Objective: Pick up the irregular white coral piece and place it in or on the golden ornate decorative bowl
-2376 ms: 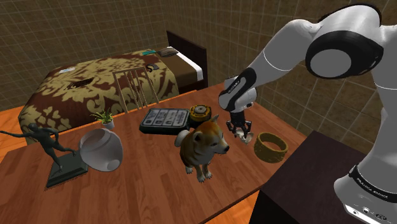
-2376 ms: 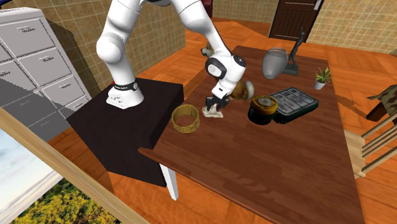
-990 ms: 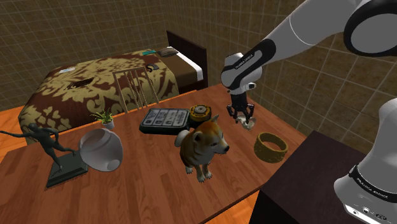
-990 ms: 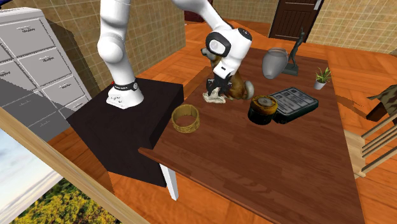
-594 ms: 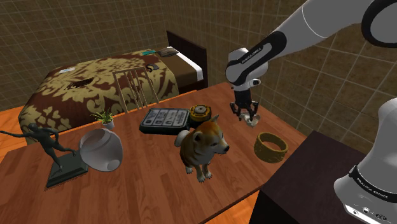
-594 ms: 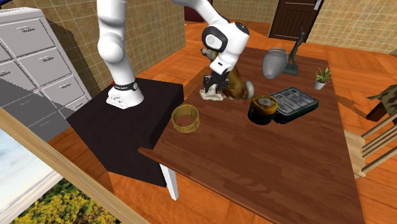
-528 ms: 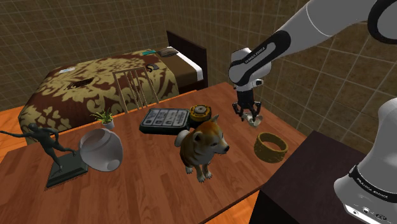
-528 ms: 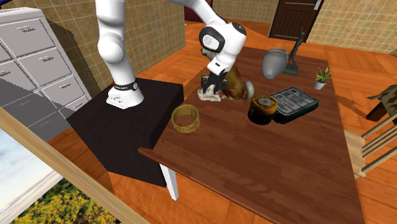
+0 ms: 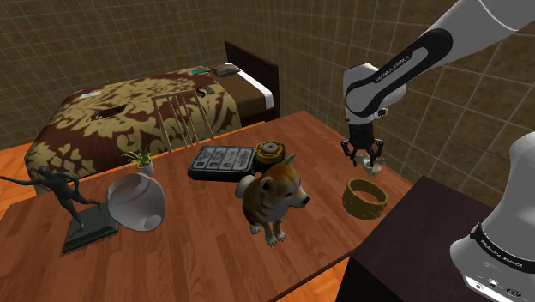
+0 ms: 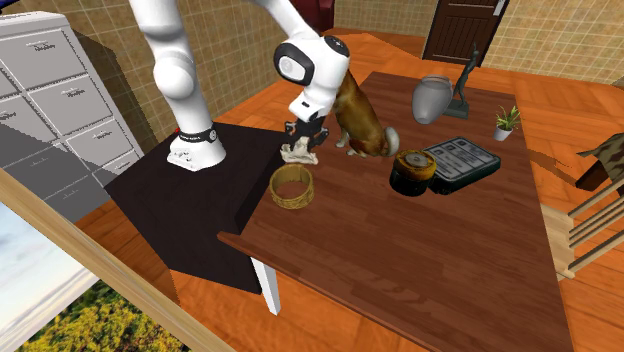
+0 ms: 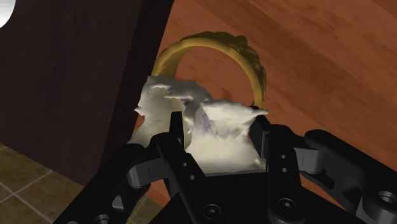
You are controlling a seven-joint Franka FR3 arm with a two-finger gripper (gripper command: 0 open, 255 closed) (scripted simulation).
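coral piece [image 11: 210, 130] is up in the air and in your grip, so work down from the big stuff. the wooden table [image 9: 197, 249] carries everything, and the golden bowl [image 9: 364, 206] sits at its edge, just beside the dark stand [image 9: 429, 240]. the white arm [image 9: 403, 64] reaches out over the bowl from above. the dog figure [image 9: 273, 193] stands near the bowl on the side away from the stand, and it looks clear of your path. now the bowl itself: a round open ring, mouth up, nothing in it that i can see. over it hangs the gripper [image 9: 363, 154], pointing down, its fingers [image 11: 262, 137] clamped on either flank of the pale, lumpy coral.

here's the one relation that counts: the bowl lies below the gripper and seems a touch off its line. in the second exterior view the coral [image 10: 298, 152] looks to hover over the bowl's [image 10: 290, 201] rim on the dog's side, not over its middle. in the wrist view the ring [image 11: 245, 49] shows beyond the coral rather than around it. my read: you want a short slide toward the bowl's centre, then straight down, and you let go only once the coral is inside the ring. the bowl is round, so you have no axis to line up.
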